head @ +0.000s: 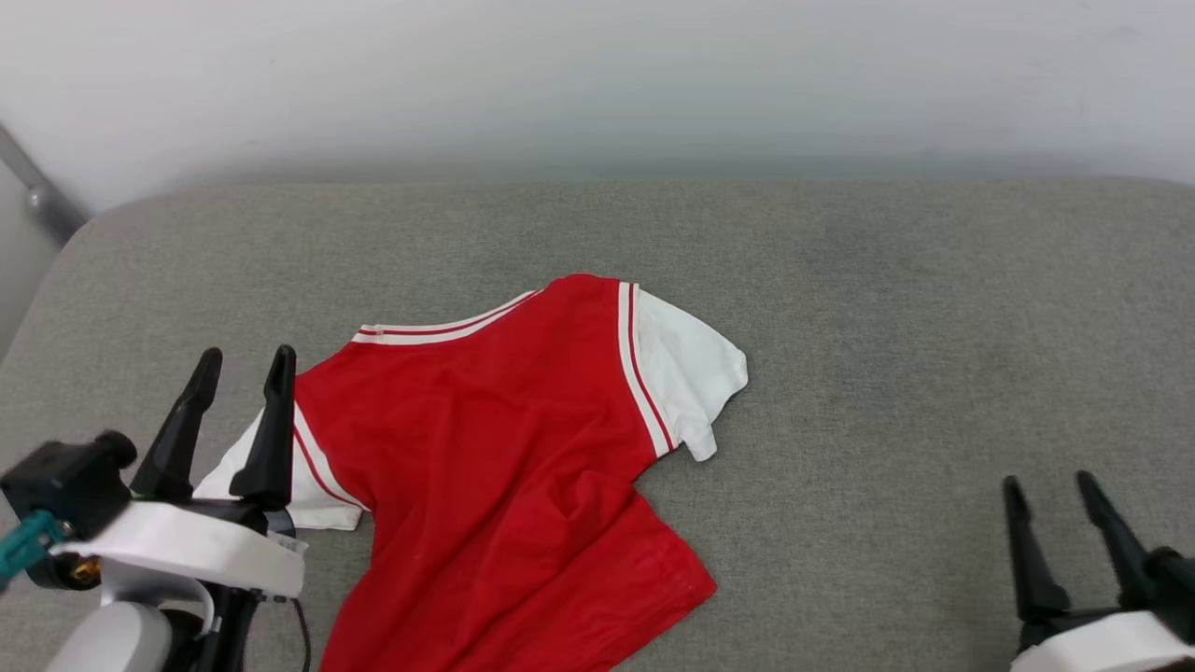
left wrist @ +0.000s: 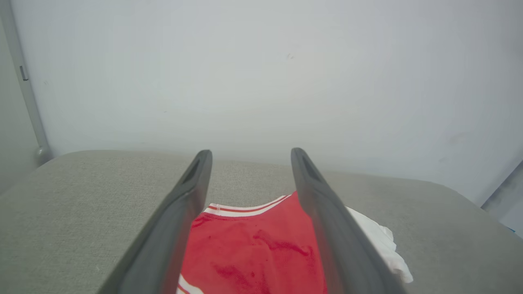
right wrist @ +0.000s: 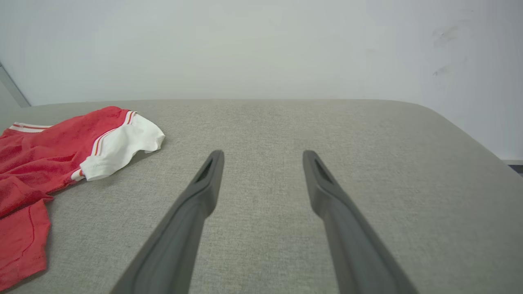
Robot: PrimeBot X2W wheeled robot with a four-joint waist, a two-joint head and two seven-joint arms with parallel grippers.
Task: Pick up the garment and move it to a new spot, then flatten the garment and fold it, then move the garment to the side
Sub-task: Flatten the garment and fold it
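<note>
The left gripper [head: 246, 355] has two long, tapering matte-black fingers with slotted tips, set on a curved white plastic wrist shell [head: 187, 546]. Beside the shell are a boxy black camera housing [head: 65, 476] and a teal connector [head: 26, 546]. Behind it, a thin black cable [head: 301, 630] runs beside the rounded pale grey forearm [head: 112, 639]. The right gripper [head: 1047, 482] has matching black fingers and a white shell.

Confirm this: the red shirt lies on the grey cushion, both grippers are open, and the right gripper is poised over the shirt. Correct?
No. The left gripper is the one poised over the shirt, at its white sleeve. The right gripper is over bare grey cushion, well apart from it, as the head view shows. The rest holds.
</note>
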